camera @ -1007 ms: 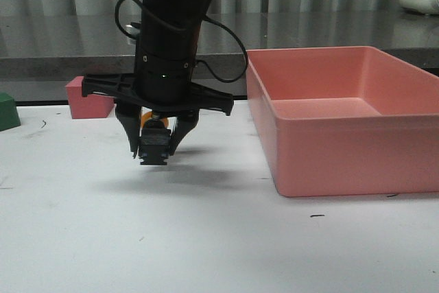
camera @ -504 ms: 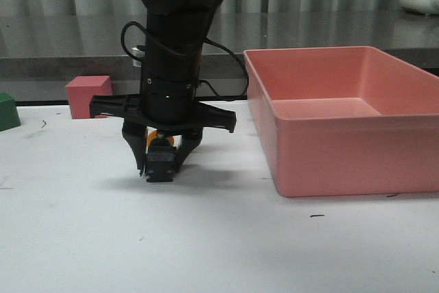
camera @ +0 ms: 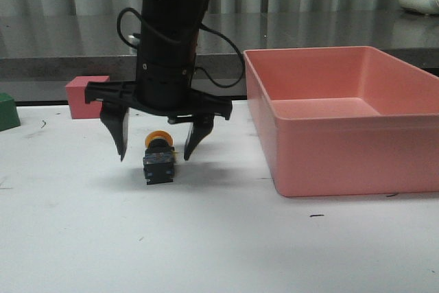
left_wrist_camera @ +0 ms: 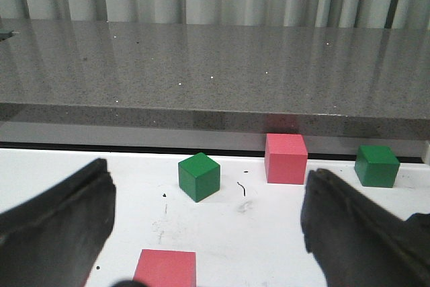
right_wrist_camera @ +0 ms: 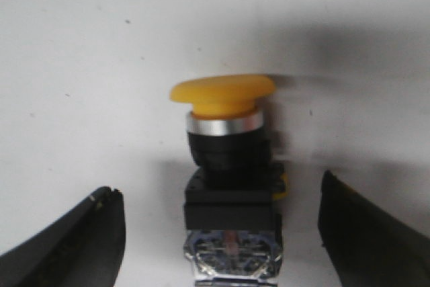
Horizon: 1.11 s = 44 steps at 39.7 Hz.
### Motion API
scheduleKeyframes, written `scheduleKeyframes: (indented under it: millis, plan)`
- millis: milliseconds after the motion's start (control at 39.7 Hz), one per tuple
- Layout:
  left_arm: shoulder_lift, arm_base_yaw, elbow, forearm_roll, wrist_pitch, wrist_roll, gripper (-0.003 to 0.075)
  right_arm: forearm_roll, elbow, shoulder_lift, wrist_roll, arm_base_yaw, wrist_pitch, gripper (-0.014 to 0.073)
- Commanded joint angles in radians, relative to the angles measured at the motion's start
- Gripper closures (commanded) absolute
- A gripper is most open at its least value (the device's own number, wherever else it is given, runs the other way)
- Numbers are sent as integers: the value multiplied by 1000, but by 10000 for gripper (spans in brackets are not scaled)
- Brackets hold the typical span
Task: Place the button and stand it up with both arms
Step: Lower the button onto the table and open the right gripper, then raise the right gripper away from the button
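Observation:
The button [camera: 158, 159] lies on its side on the white table, black base toward the front camera, yellow cap pointing away. My right gripper [camera: 154, 158] hangs straight over it, open, one finger on each side and clear of it. In the right wrist view the button [right_wrist_camera: 225, 159] lies between the two spread fingers of the right gripper [right_wrist_camera: 220, 189], and neither finger touches it. My left gripper [left_wrist_camera: 208, 173] is open and empty in the left wrist view. The left arm does not show in the front view.
A large pink bin [camera: 329, 162] stands right of the button. A pink cube [camera: 86, 97] and a green block [camera: 7, 111] sit at the back left. The left wrist view shows green cubes [left_wrist_camera: 199, 176] [left_wrist_camera: 376, 165] and red cubes [left_wrist_camera: 285, 158] [left_wrist_camera: 166, 268].
My right gripper lowered the button to the table, then opened and let it go. The fingers have spread wide and risen slightly. The button stays on the table.

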Motion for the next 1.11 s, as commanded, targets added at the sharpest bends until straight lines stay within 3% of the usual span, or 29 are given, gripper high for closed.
scheduleKeyframes:
  millis: [0,352,428,629,755,982,1083]
  plan:
    - [16,0,-37,-1,-84,-1,175,-22,-87,-102,-7,-6,24,-18]
    - [16,0,-37,-1,-84,-1,176,-32,-162,-115,-23,-4,84,5]
    - [16,0,-37,-1,-84,-1,176,-32,-162,-119,-23,-4,84,87]
    - [16,0,-37,-1,-84,-1,176,-33,-162,-138,-23,-4,89,478]
    - [16,0,-37,-1,-84,-1,176,-34,-162,-149,-23,-4,95,657]
    - [16,0,-37,-1,-84,-1,176,-35,-162,-179,-33,-4,116,658]
    - [16,0,-37,-1,-84,-1,176,-34,-162,-215,-144,-4,155,658]
